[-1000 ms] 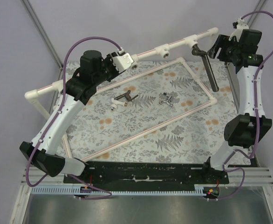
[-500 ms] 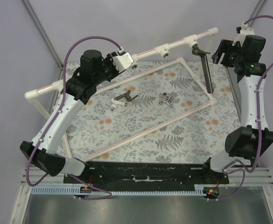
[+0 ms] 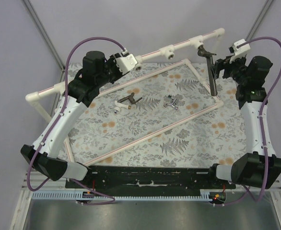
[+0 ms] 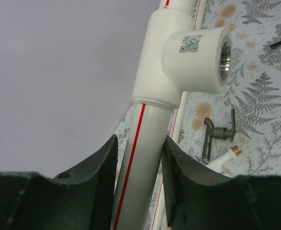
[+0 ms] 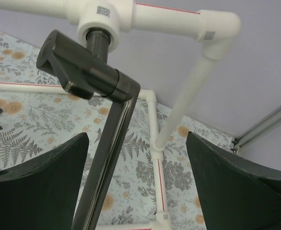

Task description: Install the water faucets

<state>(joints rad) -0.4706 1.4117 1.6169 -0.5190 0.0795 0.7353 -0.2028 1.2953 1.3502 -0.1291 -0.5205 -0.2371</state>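
A white pipe frame (image 3: 183, 43) stands on the floral mat. My left gripper (image 3: 133, 61) is shut on its top rail (image 4: 140, 143), just below a tee socket (image 4: 198, 52). The long dark faucet (image 3: 210, 72) sits in the right-hand socket (image 5: 99, 21), its tube spout (image 5: 107, 163) hanging down. My right gripper (image 3: 219, 68) is open. In the right wrist view the spout passes between the right gripper's (image 5: 136, 139) fingers, nearer the left one. The short dark faucet (image 3: 128, 101), a white fitting with a brass end and the silver cross-handled faucet (image 3: 171, 102) lie on the mat.
The frame's lower rectangle (image 3: 145, 136) rings the two loose faucets. An open socket (image 3: 169, 50) sits mid-rail. Metal poles (image 3: 44, 33) rise behind the table. Purple cables (image 3: 270, 43) loop over both arms. The black base bar (image 3: 150, 175) runs along the near edge.
My right gripper has moved in around the long faucet's spout. The spout has swung from slanted to nearly straight down. The left arm has not moved.
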